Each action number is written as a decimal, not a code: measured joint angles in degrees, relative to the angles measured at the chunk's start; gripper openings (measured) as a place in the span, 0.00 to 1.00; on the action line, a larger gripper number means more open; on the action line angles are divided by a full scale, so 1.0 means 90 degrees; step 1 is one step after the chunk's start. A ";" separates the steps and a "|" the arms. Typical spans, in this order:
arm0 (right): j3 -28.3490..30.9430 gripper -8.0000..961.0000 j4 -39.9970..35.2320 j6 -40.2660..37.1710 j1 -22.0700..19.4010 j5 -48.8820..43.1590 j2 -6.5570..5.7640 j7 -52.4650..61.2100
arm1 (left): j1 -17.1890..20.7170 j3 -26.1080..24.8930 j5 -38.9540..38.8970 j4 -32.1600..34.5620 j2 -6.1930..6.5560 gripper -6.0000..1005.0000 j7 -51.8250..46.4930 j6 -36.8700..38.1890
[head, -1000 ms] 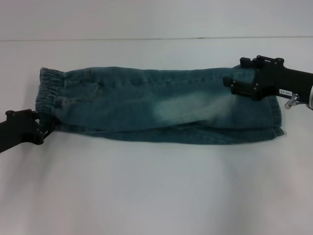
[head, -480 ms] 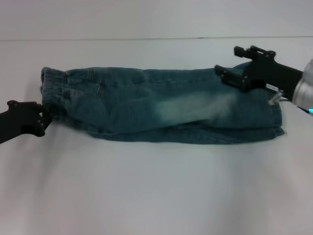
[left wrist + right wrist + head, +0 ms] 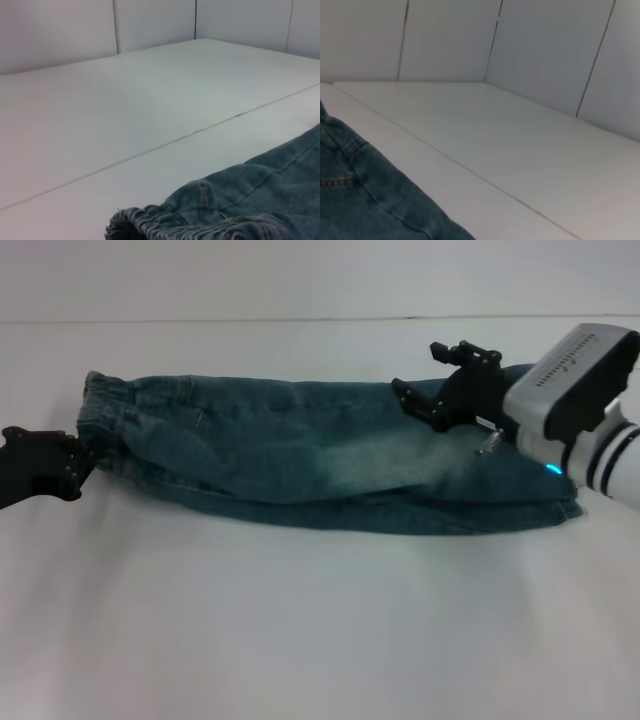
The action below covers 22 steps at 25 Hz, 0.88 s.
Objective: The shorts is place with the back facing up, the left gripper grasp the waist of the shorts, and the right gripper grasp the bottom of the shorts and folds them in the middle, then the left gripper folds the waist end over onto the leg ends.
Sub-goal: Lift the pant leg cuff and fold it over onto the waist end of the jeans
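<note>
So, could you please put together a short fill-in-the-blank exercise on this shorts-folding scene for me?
1. The shorts are made of blue ____ fabric.
2. The left claw sits at the ____ end of the shorts.
3. The right claw hovers over the shorts, which lie folded lengthwise on the white ____.
4. The elastic waistband lies on the robot's ____ side.

Missing words: denim; waist; table; left
</note>
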 joint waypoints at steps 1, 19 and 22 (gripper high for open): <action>-0.0001 0.75 0.0086 0.0030 0.0064 0.0038 0.0000 -0.0041 | 0.0000 0.0000 0.0000 0.0012 0.0000 0.04 -0.0008 0.0007; -0.0839 0.16 0.0904 0.0356 0.0853 0.0016 0.0059 0.0010 | -0.0067 0.0164 -0.0037 0.1132 -0.0064 0.04 -0.1012 0.0845; -0.0917 0.07 0.1006 0.0388 0.0956 0.0017 0.0057 0.0010 | -0.0154 0.0225 -0.0050 0.1378 -0.0095 0.04 -0.1246 0.1069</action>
